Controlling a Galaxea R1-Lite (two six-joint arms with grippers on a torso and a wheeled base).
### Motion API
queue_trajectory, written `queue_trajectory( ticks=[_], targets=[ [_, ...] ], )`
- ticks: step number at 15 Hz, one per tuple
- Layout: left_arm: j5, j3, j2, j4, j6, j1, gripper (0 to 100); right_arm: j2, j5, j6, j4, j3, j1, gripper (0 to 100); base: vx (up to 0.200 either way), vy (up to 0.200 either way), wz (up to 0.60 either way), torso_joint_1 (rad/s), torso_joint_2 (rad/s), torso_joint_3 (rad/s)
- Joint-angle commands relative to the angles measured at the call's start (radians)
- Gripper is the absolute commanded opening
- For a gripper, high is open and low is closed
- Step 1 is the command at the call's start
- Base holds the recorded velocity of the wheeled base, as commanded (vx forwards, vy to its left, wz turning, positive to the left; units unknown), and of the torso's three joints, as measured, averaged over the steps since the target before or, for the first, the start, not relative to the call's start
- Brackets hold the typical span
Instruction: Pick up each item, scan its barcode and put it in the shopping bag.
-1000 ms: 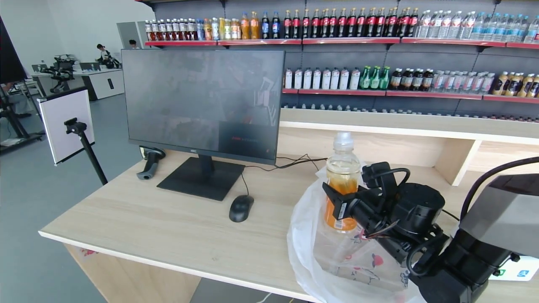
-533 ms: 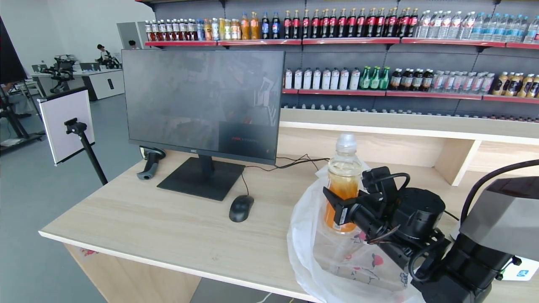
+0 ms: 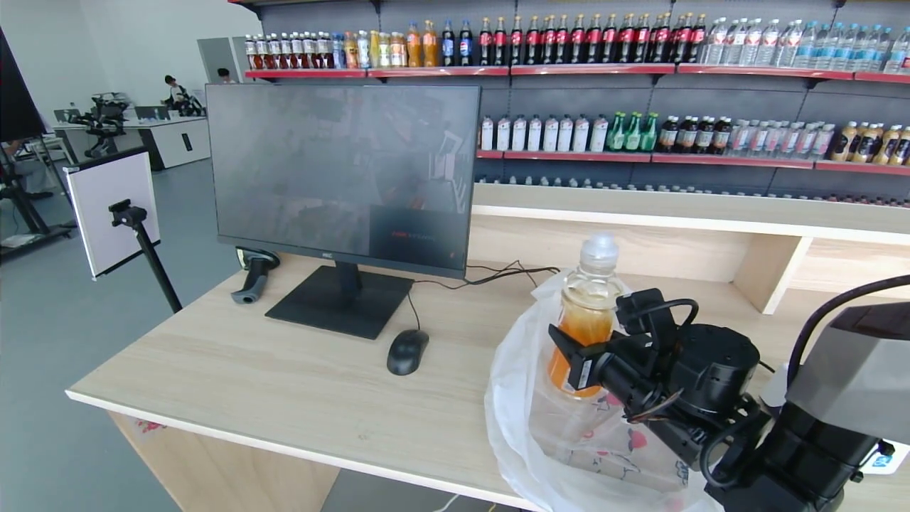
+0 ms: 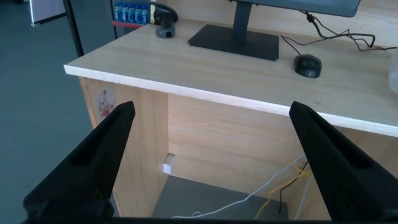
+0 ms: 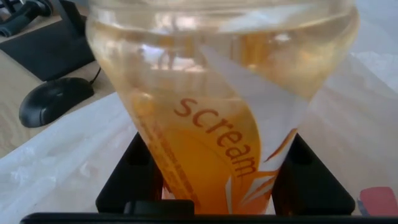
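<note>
One bottle (image 3: 586, 313) of orange drink is in hand, gripped at mid-body by the right pincer (image 3: 583, 348), whose jaws are clenched on opposite sides of the label. The bottle stands nearly upright, cap uppermost, at the mouth of the bag (image 3: 519, 398). Its lower part sits within the bag's raised film. Whether the base rests on anything cannot be told.

The bag lies crumpled and open on the near right part of the counter (image 3: 284, 384). The mouse (image 3: 407, 351) lies just beside its left edge. The scanner (image 3: 252, 274) stands well apart at the far left, beside the monitor (image 3: 341, 171) base.

The left pincer (image 4: 208, 162) is released and empty. It hangs above and in front of the counter's front edge.

Step in hand, as judged: bagging. The bottle is at the bag and far from the scanner, so the scan is taken as finished, though nothing here confirms it.

Next move calls for:
1. Lower the bottle straight down until the base is carried by the counter through the film.
2. Release the jaws only once the bottle is supported.
3. Withdraw upward, clear of the film.

Caution: thin film may catch on the jaws and drag the bag. A tall bottle on crumpled film may tip.
</note>
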Motion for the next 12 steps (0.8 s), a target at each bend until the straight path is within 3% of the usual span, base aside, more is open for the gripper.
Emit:
queue_trajectory(
  ticks=[1,5,6,12],
  targets=[
    [0.0,0.0,0.0,0.0,0.0,0.001,100,0.0,-0.001,0.003,0.0,0.013,0.001,0,0.0,0.0,0.0,0.0,0.0,0.0],
    [0.0,0.0,0.0,0.0,0.0,-0.001,100,0.002,-0.001,0.008,0.0,0.017,0.002,0,0.0,0.0,0.0,0.0,0.0,0.0],
    [0.0,0.0,0.0,0.0,0.0,-0.001,100,0.003,-0.001,0.008,0.0,0.017,0.002,100,0.0,0.0,0.0,0.0,0.0,0.0],
    [0.0,0.0,0.0,0.0,-0.002,0.001,100,-0.017,-0.001,0.029,0.0,0.03,0.004,100,0.0,0.0,0.0,0.0,0.0,0.0]
  ],
)
